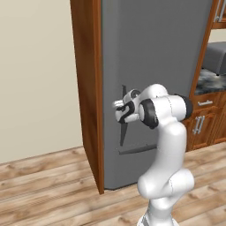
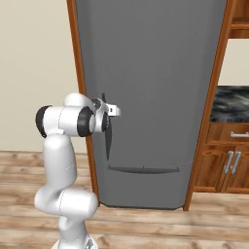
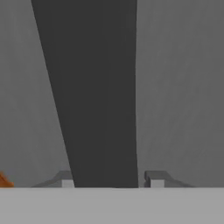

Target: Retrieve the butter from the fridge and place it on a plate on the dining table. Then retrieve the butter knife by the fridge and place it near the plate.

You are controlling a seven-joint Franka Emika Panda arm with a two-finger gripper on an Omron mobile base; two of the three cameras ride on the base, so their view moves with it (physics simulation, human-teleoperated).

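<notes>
1. The gripper (image 3: 112,181) pinched the fridge's vertical door handle (image 3: 94,96), a fingertip (image 3: 66,180) on either side, probably to pull the closed fridge (image 1: 154,66) open.
2. The butter presumably sat inside, unseen.
3. The arm (image 2: 65,160) rose folded, forearm level, hand against the door.

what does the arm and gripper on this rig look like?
Glossy white arm of rounded, tube-like segments with black bands at the joints. The gripper is small, white and black, with two small grey fingertips. No cables or markings visible.
</notes>
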